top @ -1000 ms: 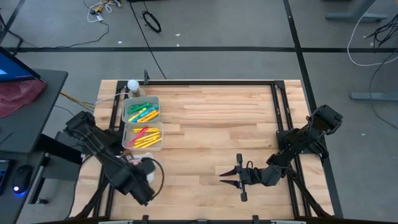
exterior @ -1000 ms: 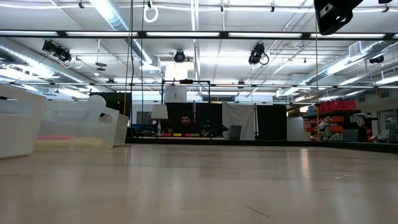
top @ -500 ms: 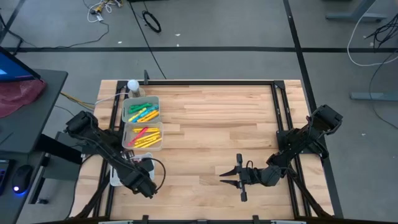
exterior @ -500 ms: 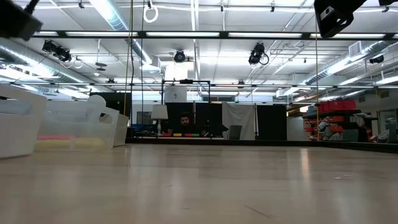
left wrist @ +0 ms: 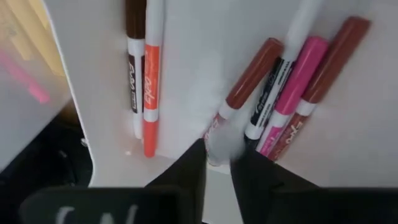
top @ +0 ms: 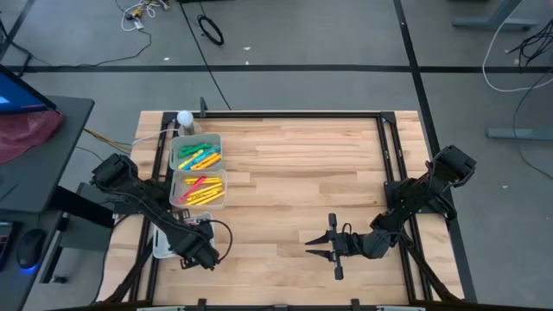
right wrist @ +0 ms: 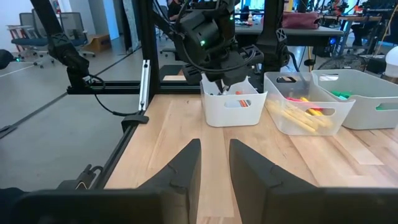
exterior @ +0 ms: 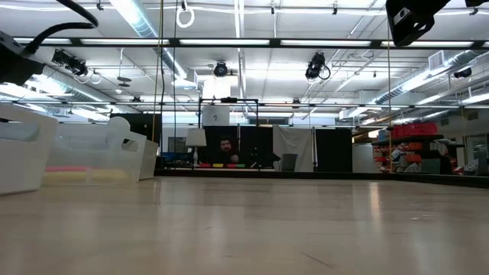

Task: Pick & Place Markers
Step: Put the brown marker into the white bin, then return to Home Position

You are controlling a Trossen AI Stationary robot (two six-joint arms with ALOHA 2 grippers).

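Several markers lie on the floor of a white bin (left wrist: 186, 56): a brown one (left wrist: 134, 62), an orange one (left wrist: 150, 93), a pink one (left wrist: 292, 87) and red-brown capped ones. The bin (top: 161, 242) stands at the table's near left corner. My left gripper (left wrist: 217, 163) points down into it, also seen as my left gripper (top: 193, 250) from above. Its fingers stand a little apart on either side of one red-brown capped marker (left wrist: 252, 71). My right gripper (top: 321, 249) waits near the front edge, right of the middle, open and holding nothing. My left gripper comes from above, pointing steeply down, with the marker's white end (left wrist: 217, 144) between its fingertips. I cannot tell whether the fingers touch it. The capped end (left wrist: 264, 56) lies among the other markers on the bin's floor.
Two clear bins (top: 196, 151) (top: 199, 188) with yellow, green, blue and red markers stand in a row behind the white bin along the left edge. A white knob (top: 184, 118) sits at the far left corner. Bare wood (top: 302, 173) fills the middle and right.
My left gripper has gone down into the white bin and has tipped to point more steeply down; its arm now shows at the top left of the low view.
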